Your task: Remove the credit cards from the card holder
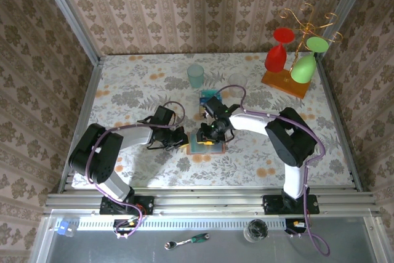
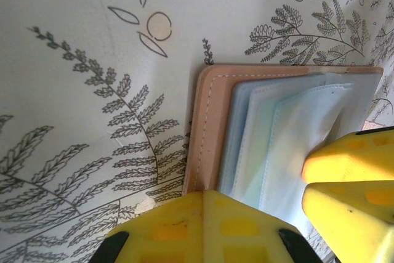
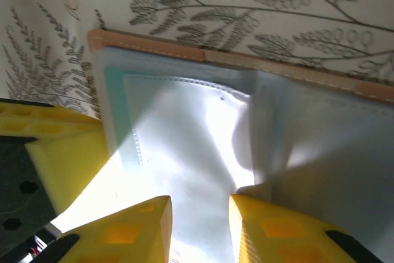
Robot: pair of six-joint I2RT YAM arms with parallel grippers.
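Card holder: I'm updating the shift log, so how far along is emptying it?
Done: the card holder lies open, and what looks like a blue-teal card lies beyond it. In hand: the shut left gripper pins its edge while the right gripper probes the pockets. Left: pulling whatever cards remain inside.

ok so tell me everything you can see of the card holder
The card holder lies open and flat on the fern-print table, about mid-table. Its rim looks like tan leather with pale stitching. Inside are layered pale grey-blue pockets. The left gripper, shut, presses on one edge. The right gripper has its tips on the inner pockets, jaws slightly apart.
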